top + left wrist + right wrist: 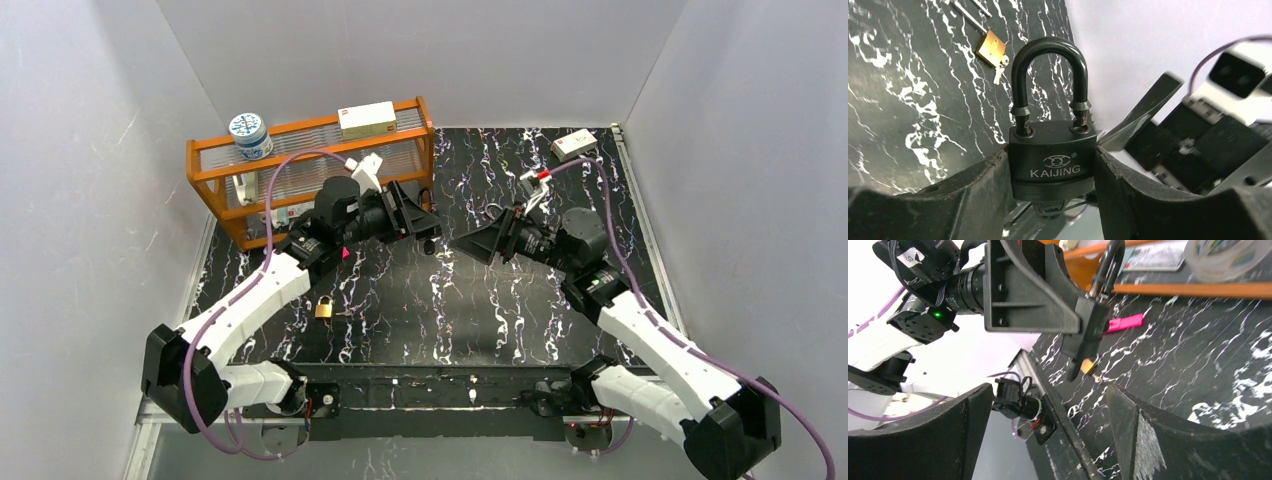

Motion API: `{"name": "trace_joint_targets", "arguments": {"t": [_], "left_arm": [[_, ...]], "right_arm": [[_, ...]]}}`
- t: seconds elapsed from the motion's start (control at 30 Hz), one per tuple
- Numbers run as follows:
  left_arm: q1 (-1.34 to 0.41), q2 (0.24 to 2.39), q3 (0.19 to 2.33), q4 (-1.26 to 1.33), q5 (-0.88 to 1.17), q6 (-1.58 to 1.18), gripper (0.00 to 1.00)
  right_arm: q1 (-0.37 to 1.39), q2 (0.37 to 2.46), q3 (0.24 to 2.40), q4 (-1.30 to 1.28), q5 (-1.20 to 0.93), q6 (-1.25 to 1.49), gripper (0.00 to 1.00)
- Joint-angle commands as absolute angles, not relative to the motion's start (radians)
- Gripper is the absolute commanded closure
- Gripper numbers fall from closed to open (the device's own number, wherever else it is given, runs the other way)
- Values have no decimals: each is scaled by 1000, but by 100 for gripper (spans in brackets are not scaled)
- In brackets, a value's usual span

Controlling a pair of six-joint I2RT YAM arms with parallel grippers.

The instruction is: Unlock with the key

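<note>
Our left gripper [1052, 181] clamps the black padlock [1050, 145] above the desk [1198, 365], key [1087, 366] seated in its base. Our right gripper [1048, 395] stands spread, empty, just short of the key. Next, we judge, it must pinch that key squarely and twist.

Black padlock [1052, 145]: base hidden between left tool [1050, 167] fingers; metal part [1050, 207] beneath, key or cylinder, unidentifiable. Right arm [1198, 145]: blurred. Round jar [1228, 255]: cut by top edge. Brass padlock [324, 307]: small from overhead, shackle state unreadable.
</note>
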State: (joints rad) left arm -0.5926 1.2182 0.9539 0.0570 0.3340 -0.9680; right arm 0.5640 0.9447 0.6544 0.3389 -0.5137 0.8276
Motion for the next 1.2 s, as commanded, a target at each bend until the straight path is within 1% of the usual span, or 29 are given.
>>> {"name": "trace_joint_targets", "arguments": {"t": [0.0, 0.1, 0.17, 0.27, 0.33, 0.37, 0.43, 0.53, 0.6, 0.67, 0.8, 0.9, 0.97, 1.0, 1.1, 1.17], "left_arm": [[-595, 1150, 1088, 21, 485, -628, 100], [-595, 1130, 1105, 14, 631, -471, 100], [-595, 1099, 1085, 40, 666, -429, 100], [-595, 1060, 1047, 142, 777, -412, 100], [-595, 1054, 1040, 172, 860, -398, 100], [-595, 1054, 1036, 175, 894, -387, 100], [-595, 1056, 1025, 182, 944, -375, 100], [-595, 1065, 1010, 228, 969, -405, 100], [-595, 1074, 994, 287, 983, -449, 100], [-595, 1082, 988, 297, 976, -460, 100], [-595, 1098, 983, 270, 965, -463, 100], [-595, 1102, 983, 254, 955, -467, 100], [-595, 1093, 983, 257, 945, -469, 100], [-595, 1087, 983, 259, 942, -469, 100], [-595, 1064, 983, 232, 918, -446, 100], [-595, 1058, 976, 219, 920, -445, 100]], "right_arm": [[560, 920, 819, 119, -404, 646, 9], [559, 986, 924, 35, -379, 645, 9], [559, 1033, 969, 24, -393, 653, 11], [559, 1055, 984, 126, -521, 666, 11], [560, 1049, 964, 255, -638, 677, 8], [559, 1045, 957, 308, -674, 690, 7], [560, 1050, 964, 335, -704, 707, 6], [559, 1065, 976, 346, -754, 729, 6], [559, 1072, 949, 437, -794, 777, 8], [560, 1075, 937, 470, -782, 799, 10], [559, 1080, 946, 414, -739, 780, 12], [560, 1098, 970, 319, -679, 748, 12], [560, 1109, 978, 247, -629, 708, 17], [560, 1110, 971, 226, -611, 690, 21], [559, 1081, 910, 235, -583, 663, 43], [560, 1047, 864, 258, -587, 684, 48]]}}
